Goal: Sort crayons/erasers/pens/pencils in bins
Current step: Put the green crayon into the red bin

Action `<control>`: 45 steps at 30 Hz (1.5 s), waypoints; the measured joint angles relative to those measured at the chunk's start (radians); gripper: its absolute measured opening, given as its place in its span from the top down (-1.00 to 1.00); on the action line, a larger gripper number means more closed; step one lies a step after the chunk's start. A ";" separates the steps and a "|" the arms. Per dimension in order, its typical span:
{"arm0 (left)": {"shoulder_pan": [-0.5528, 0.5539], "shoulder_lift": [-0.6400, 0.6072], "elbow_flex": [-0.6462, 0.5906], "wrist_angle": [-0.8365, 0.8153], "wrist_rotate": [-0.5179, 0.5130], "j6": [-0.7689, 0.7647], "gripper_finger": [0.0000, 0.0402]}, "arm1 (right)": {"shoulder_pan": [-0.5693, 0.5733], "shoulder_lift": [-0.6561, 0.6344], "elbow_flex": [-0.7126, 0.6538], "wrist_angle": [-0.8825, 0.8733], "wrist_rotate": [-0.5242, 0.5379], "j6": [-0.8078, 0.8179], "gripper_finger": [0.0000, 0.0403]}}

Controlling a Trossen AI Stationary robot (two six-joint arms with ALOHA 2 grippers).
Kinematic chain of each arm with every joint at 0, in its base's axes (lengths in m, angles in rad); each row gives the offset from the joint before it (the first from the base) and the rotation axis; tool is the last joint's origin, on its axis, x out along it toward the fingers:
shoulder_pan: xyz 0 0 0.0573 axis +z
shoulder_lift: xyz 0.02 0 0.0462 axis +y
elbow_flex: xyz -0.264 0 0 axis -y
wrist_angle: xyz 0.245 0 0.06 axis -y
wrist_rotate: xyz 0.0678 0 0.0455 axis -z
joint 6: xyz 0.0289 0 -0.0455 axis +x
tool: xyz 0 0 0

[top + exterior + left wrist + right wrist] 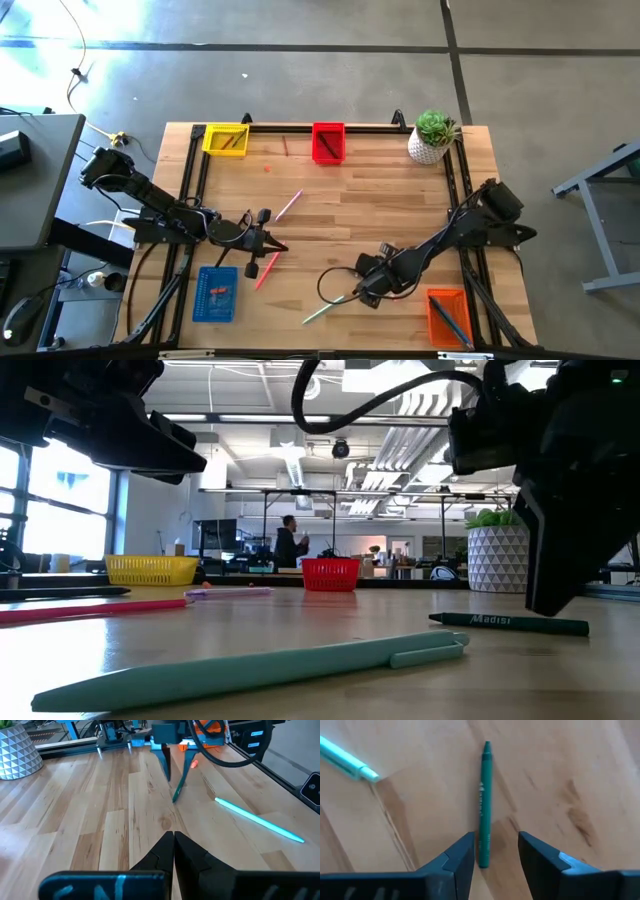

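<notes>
While each of the four bins [225, 139] is seen holding items, sorting is judged unfinished: right tool [495, 851] open, straddling green crayon [484, 800] on surface [380, 200]; left tool [173, 851] shut, empty.

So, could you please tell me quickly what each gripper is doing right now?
Left gripper: jaws shut, holding nothing.
Right gripper: jaws open, astride the green crayon lying on the table.
</notes>
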 joint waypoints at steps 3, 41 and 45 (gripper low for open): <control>0.000 0.000 0.000 0.000 0.000 0.000 0.98 | 0.000 0.000 -0.016 0.035 0.001 -0.001 0.28; 0.031 0.000 0.000 -0.001 0.000 0.000 0.98 | -0.199 -0.053 -0.015 0.047 0.085 -0.157 0.95; 0.031 0.000 0.000 -0.001 0.000 -0.003 0.98 | -0.253 -0.087 -0.015 0.051 0.089 -0.154 0.94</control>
